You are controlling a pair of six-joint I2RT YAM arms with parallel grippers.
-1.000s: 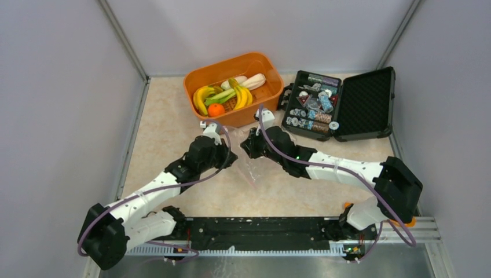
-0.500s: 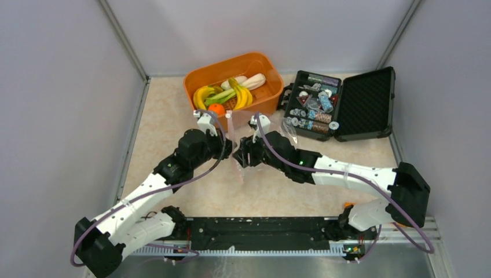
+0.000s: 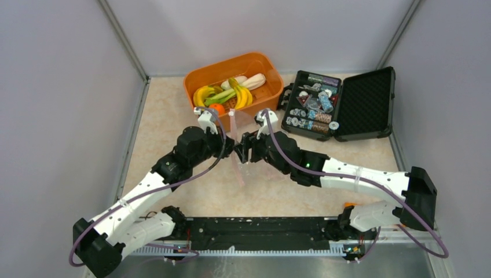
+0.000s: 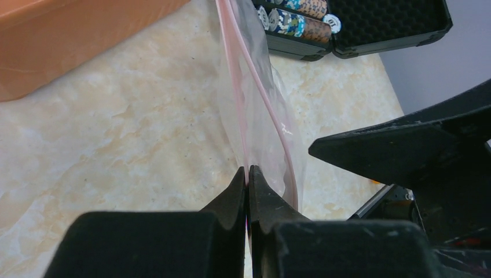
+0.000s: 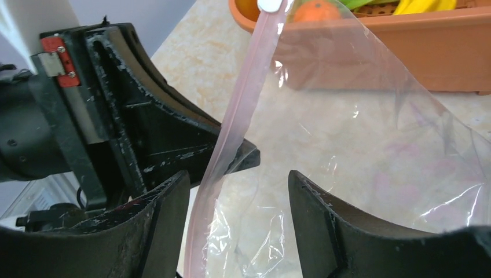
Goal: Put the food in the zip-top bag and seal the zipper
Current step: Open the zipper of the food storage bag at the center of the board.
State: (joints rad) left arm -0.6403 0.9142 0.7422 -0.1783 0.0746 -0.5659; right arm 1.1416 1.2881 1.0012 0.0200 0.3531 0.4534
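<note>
Across smooth marbled tabletop (image 3: 168,133), walled on three sides. At 12 o'clock, food (image 3: 226,95) heaped in the orange basket (image 3: 200,78), none bagged; black case (image 3: 370,104) toward 1 o'clock. At centre, between both arms, zip-top bag (image 5: 359,145) held on edge, zipper (image 5: 243,104) running 12 to 6. Left jaws clenched on that strip from 9 o'clock; right jaws released, just short of it at 3, equally near.
</note>
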